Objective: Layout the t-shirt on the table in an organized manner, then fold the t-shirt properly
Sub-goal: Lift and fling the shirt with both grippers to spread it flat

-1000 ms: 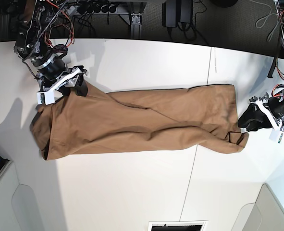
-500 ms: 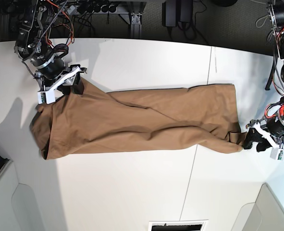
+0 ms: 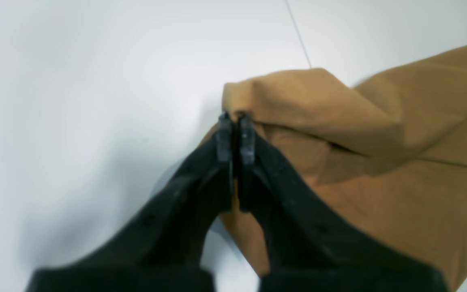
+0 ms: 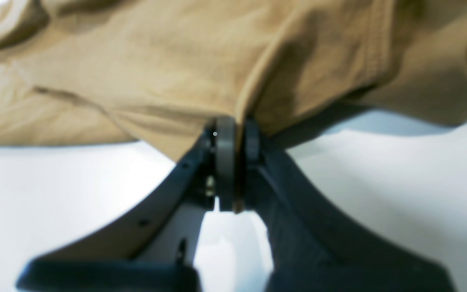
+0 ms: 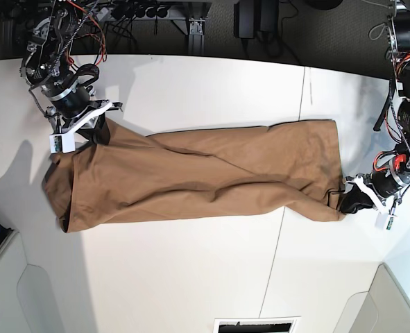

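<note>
Fabric pinched at both ends. Left tool [image 3: 235, 121] clenched on a folded corner of the t-shirt [image 3: 379, 170], jaws nearly touching with cloth caught at the tips; right tool [image 4: 235, 134] likewise clamped on a thin edge of the t-shirt [image 4: 176, 61], a stitched hem running up from the pinch. Both wrist views show bare white desk [image 3: 95, 81] just beneath the fingers. Farther out, the base view shows the t-shirt [image 5: 205, 177] lying as a long rumpled band across the middle of the desk [image 5: 191, 277], left tool [image 5: 349, 201] at its right end, right tool [image 5: 94, 128] at its upper left corner. Judgement: layout step, not yet folding. To do it well, lift both corners only slightly, draw the arms apart evenly until the diagonal creases flatten, then lower together; uneven pull would likely skew the band or slip a thin pinch. Wrist views confirm cloth actually sits between the jaws, which the base view cannot resolve; base view alone gives the whole shirt's shape, its creases, and the dark seam [image 5: 281, 236] crossing the desk.
</note>
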Robot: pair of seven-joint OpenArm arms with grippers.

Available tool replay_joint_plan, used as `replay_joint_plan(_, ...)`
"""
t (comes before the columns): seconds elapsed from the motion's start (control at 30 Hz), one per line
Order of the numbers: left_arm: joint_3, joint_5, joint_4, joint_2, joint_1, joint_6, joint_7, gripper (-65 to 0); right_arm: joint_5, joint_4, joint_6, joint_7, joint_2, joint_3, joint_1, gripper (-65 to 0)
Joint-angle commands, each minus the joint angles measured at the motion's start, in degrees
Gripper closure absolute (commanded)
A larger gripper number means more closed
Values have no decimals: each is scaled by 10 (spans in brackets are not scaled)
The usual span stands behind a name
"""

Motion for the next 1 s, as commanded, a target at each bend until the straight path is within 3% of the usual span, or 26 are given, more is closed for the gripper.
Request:
replay_joint_plan(0.0,-4,-18,14,-18,-21,-7,-13,0,7,9,2,15,13,2,21,0)
replay_joint_plan(0.17,-5,-61,52,-56,-56,-7,8,0,36,30,2,-37,54,10,82,0)
replay_joint_plan(0.3,-5,-100,71,-90,-106,-7,54,0,59,39,3,-38,87,25,120,0)
replay_joint_plan(0.57,-4,-110,71,-100,-206,-7,74,0,70,36,7,-57,117,25,207,0)
replay_joint_plan(0.63,-4,-153,71,-106,-222,-7,123,0,88,37,9,-74,127,25,206,0)
replay_joint_plan(0.73,-4,-292,104,-136,-210,-7,224,0,140,50,29,-107,134,45,177,0)
replay_joint_plan(0.8,-4,-351,151,-163,-175,-7,293,0,181,73,33,-125,136,75,133,0)
replay_joint_plan(0.9,-4,-404,231,-197,-93,-7,353,0,231,114,55,-152,130,135,55,0)
replay_joint_plan(0.97,-5,-415,271,-209,-35,-7,360,0,257,141,62,-164,125,175,12,0)
